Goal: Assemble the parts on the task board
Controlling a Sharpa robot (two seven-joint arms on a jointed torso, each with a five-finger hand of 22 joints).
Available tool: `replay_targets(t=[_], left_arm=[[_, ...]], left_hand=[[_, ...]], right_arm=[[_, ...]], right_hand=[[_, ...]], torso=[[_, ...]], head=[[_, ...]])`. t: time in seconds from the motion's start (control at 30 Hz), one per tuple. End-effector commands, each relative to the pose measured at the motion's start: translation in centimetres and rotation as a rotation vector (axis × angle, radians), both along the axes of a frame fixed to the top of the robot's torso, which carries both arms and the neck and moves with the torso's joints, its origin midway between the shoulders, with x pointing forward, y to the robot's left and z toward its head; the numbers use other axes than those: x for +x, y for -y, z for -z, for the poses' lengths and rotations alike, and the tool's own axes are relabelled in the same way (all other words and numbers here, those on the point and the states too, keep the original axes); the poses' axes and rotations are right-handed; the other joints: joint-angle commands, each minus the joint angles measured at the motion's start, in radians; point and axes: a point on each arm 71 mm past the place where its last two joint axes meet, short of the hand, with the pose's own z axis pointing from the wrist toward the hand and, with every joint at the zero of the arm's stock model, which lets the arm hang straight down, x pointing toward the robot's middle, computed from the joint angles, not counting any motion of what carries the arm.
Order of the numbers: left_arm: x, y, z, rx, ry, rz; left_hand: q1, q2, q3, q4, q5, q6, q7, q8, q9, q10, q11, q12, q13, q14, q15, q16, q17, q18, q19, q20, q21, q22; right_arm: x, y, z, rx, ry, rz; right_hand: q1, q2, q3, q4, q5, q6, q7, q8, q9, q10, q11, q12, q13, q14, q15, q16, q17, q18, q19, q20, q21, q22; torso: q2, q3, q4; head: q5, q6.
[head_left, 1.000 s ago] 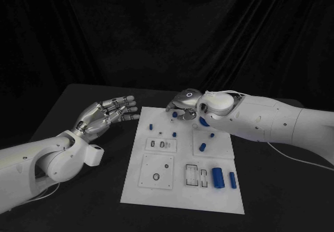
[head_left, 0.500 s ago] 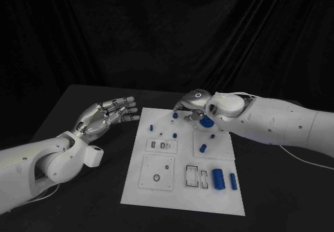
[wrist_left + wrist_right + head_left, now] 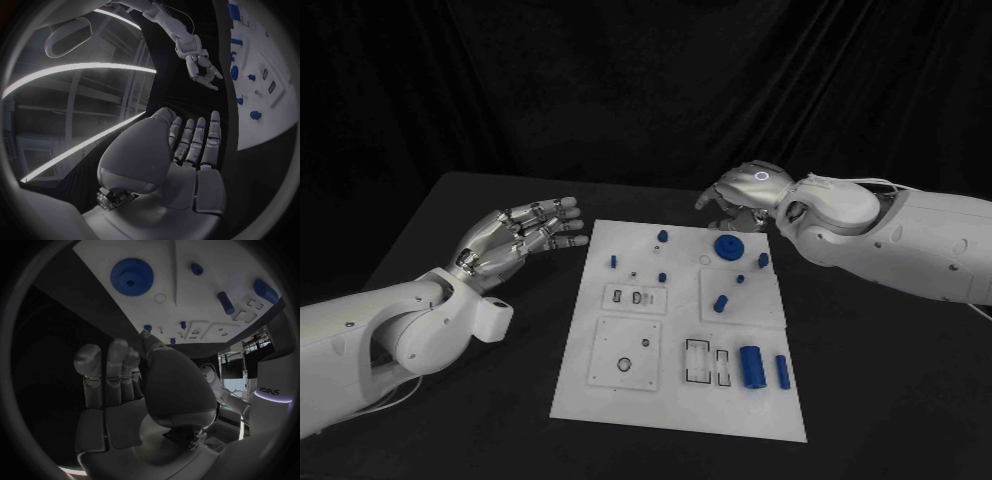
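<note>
Parts (image 3: 753, 367) are distributed over the task board (image 3: 678, 408) at the centre of the surface, with a blue gear (image 3: 728, 247) seated near its far edge. The right hand (image 3: 741, 198), fingers loosely curled and empty, is held just beyond that edge, nearest the gear. The left hand (image 3: 516, 237) is held off the board's left side, fingers spread and empty.

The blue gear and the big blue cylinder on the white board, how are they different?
The blue gear is a flat toothed disc with a hole in its middle; the big blue cylinder is a smooth long roll lying on its side. The gear sits at the far end of the task board, near the right hand; the cylinder lies at the near end. Both are blue, and no hand touches either.
</note>
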Motion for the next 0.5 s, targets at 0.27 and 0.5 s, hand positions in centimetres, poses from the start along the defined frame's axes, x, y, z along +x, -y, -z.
replay_targets(t=[0.27,0.5], left_arm=[[0.1,0.3,-0.1,-0.014,0.007,0.023],[0.1,0.4,-0.1,-0.015,0.005,0.027]], left_hand=[[0.009,-0.001,0.006,-0.002,-0.006,-0.007,-0.001,-0.002,0.000,-0.009,-0.002,0.003,0.001,-0.008,-0.002,-0.002,0.002,-0.001,-0.004,0.000,-0.005,-0.001],[0.009,-0.001,0.007,-0.002,-0.006,-0.007,-0.001,-0.002,0.000,-0.010,-0.002,0.003,0.001,-0.009,-0.001,-0.002,0.002,-0.001,-0.005,0.000,-0.005,-0.002]], right_arm=[[-0.3,3.0,2.0,-0.010,-0.088,0.148],[-0.4,3.9,3.4,-0.031,-0.138,0.194]], right_hand=[[-0.130,-0.014,-0.060,0.127,-0.014,0.009,0.006,-0.022,-0.005,0.326,-0.016,0.265,0.409,0.176,-0.026,0.388,0.578,-0.073,0.178,-0.027,0.274,0.288],[-0.130,-0.020,-0.058,0.137,-0.018,-0.012,0.005,-0.028,-0.014,0.326,-0.016,0.265,0.409,0.176,-0.027,0.388,0.578,-0.072,0.178,-0.028,0.275,0.291]], torso=[[0.000,-0.0009,-0.0033],[0.001,0.0020,0.0012]], head=[[-0.001,-0.004],[-0.005,-0.002]])
